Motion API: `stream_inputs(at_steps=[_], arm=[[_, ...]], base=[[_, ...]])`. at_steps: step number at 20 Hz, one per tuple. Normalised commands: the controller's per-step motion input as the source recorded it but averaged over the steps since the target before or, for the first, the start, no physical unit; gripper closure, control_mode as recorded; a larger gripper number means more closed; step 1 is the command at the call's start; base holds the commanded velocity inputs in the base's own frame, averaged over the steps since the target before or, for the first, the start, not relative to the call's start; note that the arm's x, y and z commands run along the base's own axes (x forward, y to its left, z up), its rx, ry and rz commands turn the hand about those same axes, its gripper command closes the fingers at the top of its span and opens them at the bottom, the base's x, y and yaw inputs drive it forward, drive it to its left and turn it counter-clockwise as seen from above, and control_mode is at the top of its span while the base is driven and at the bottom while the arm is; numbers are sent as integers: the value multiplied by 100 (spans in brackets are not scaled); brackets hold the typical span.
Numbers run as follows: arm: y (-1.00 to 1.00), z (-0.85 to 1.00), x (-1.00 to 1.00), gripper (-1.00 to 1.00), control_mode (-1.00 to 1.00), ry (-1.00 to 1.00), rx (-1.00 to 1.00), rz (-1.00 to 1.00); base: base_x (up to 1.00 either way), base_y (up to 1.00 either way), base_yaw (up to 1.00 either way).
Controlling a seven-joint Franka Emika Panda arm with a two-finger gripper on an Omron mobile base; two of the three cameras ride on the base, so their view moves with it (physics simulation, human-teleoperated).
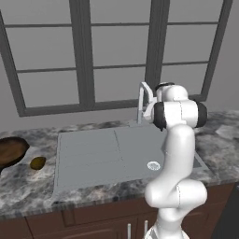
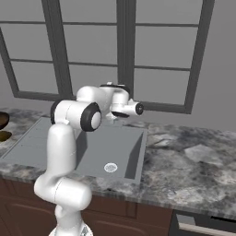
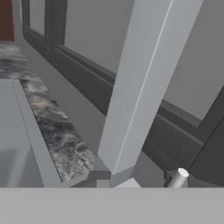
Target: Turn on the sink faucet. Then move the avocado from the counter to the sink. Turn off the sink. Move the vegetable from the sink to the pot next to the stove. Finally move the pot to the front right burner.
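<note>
Nearest me the white arm (image 1: 179,154) rose from the cabinet front below the counter edge, elbow folded, its upper links bent back toward the window. Past it the grey sink (image 1: 88,156) sat in the marbled counter (image 1: 28,186), basin dry as far as I could see, drain (image 1: 153,165) toward its right front, no water running, so the step in hand looked like the very first one: turning on the faucet. Off to the left on the counter, well apart from the arm, the avocado (image 1: 38,163) lay just beside a dark brown bowl (image 1: 10,151), untouched, not yet moved to the sink. At the back rim the faucet (image 1: 144,100) stood upright, and the gripper (image 2: 120,107) was up against it at spout height; from the hand camera the faucet's pale column (image 3: 140,83) ran right up the frame very close in, with a small cylindrical handle stub (image 3: 178,178) low to its right. Fingers themselves were hidden behind the wrist in both base views and out of the hand camera frame, so I could not tell whether they were apart, closed, or pinching the faucet. Next move, as I judged it: get contact on the handle and push or swing it until water flows, then back off and go left for the avocado. Behind everything the dark-framed window (image 1: 88,56) and grey wall
</note>
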Motion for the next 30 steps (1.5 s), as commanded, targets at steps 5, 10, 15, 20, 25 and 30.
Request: stream_inputs(at_steps=[5, 10, 15, 20, 25, 30], arm=[[-53, 0, 9, 100, -100, -6, 8, -3], [-45, 1, 17, 100, -100, -2, 7, -4], [-51, 8, 34, 100, -100, 0, 9, -6], [-53, 3, 31, 100, -100, 0, 9, -11], [-46, -12, 9, 100, -100, 3, 7, -9], [-56, -12, 22, 100, -100, 7, 9, -3]], base=[[0, 0, 0], [0, 0, 0], [0, 0, 0], [0, 0, 0], [0, 0, 0], [0, 0, 0]])
